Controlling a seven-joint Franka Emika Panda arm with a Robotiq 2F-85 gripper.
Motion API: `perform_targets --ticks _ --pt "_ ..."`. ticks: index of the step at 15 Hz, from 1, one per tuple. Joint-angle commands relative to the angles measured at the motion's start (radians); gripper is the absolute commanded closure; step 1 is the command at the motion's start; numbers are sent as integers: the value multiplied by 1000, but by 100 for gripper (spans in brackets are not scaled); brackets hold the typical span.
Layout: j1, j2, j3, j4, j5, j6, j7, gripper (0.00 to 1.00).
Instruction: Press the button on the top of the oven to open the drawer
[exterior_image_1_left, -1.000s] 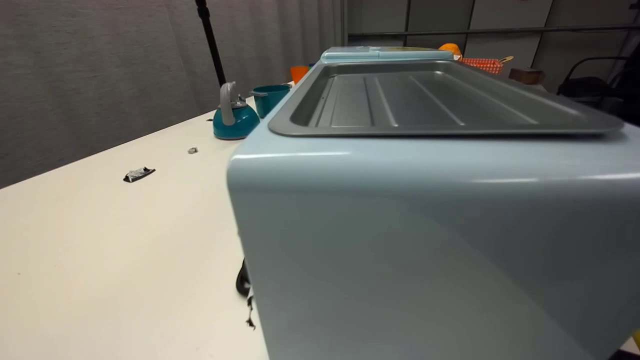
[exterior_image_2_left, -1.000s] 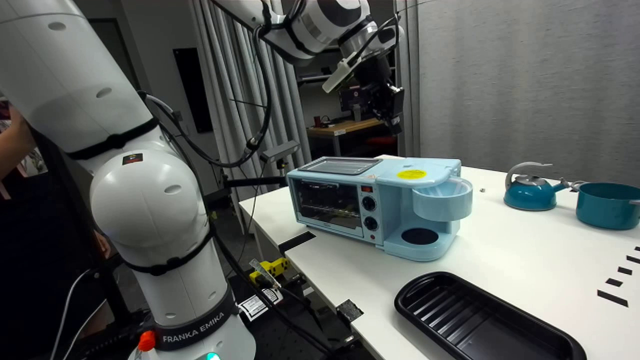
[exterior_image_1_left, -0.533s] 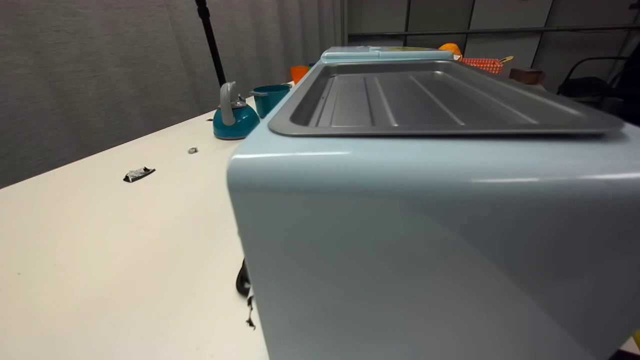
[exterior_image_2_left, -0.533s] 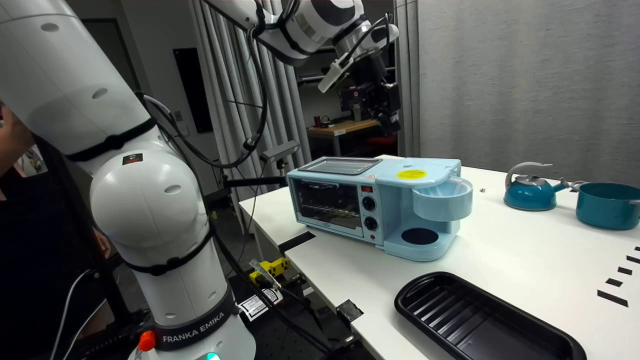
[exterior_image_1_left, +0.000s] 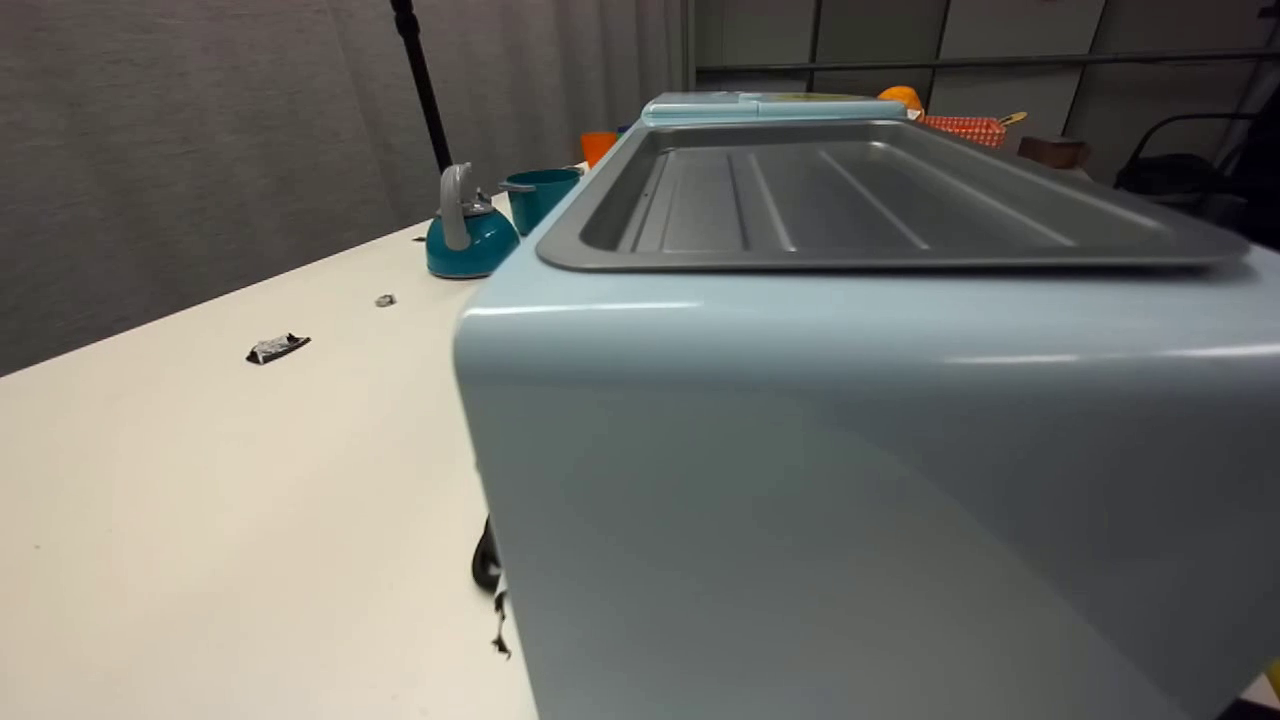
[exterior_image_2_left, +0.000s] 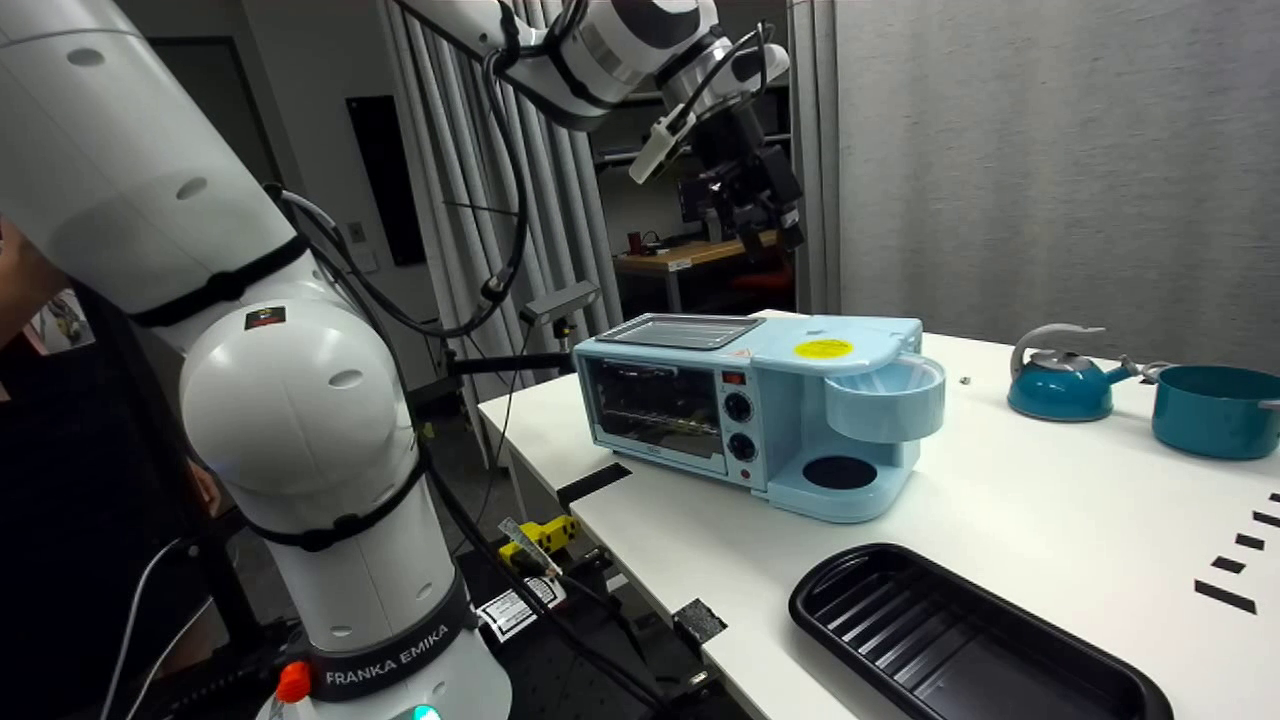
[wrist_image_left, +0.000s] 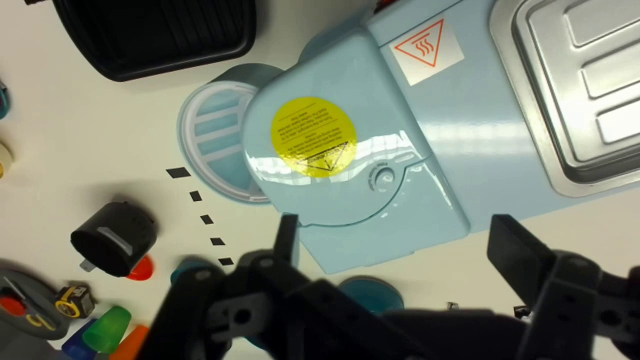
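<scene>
Gripper (wrist_image_left: 394, 238) hangs above the pale blue oven (wrist_image_left: 452, 107), clear of it, fingers (wrist_image_left: 520, 257) spread wide.

One oven (exterior_image_2_left: 772, 420), one top button (wrist_image_left: 384, 179), two front knobs (exterior_image_2_left: 738, 406), one kettle (exterior_image_2_left: 1060, 390)

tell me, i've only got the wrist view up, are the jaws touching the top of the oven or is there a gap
Observer: There's a gap. In an exterior view the jaws hang higher than the oven, with open space visible between the two.
Operator: ok good, i get next to nothing of its front though, what's on that side
Observer: A glass door, and it looks shut.
</scene>
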Motion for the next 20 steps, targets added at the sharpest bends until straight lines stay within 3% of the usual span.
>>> perform_targets --ticks 1,20 --pt "-24 -42 21 -27 -2 -16 12 0" --pt "-24 -16 18 -16 8 0 -6 0"
